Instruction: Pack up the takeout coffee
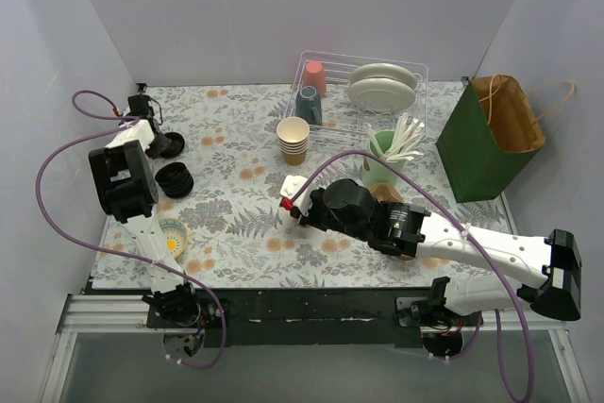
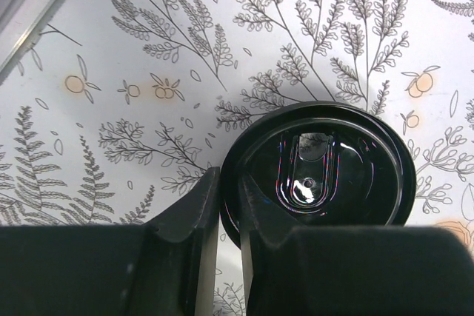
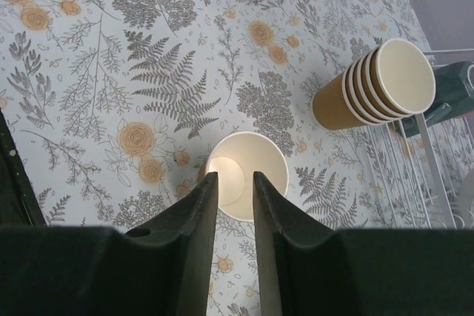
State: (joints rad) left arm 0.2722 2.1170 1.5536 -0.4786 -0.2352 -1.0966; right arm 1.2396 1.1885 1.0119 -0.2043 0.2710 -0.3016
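No cup with a lid on it shows. A lidless tan paper cup (image 3: 252,152) stands on the floral mat, white inside; in the top view (image 1: 295,184) it is at the mat's middle. My right gripper (image 3: 235,175) hovers right over it, jaws a little apart, its left finger over the left rim and its right finger over the mouth; it also shows from above (image 1: 290,199). My left gripper (image 2: 228,179) is shut on the left rim of a round black lid (image 2: 326,175), at the mat's far left (image 1: 159,136), where the lid (image 1: 173,145) also shows.
A stack of lidless tan cups (image 1: 293,140) stands behind the single cup. A stack of black lids (image 1: 175,179) and a small dish (image 1: 173,234) sit near the left arm. A wire rack (image 1: 415,73), a green cup of sticks (image 1: 385,162) and an open green bag (image 1: 491,143) are at the right.
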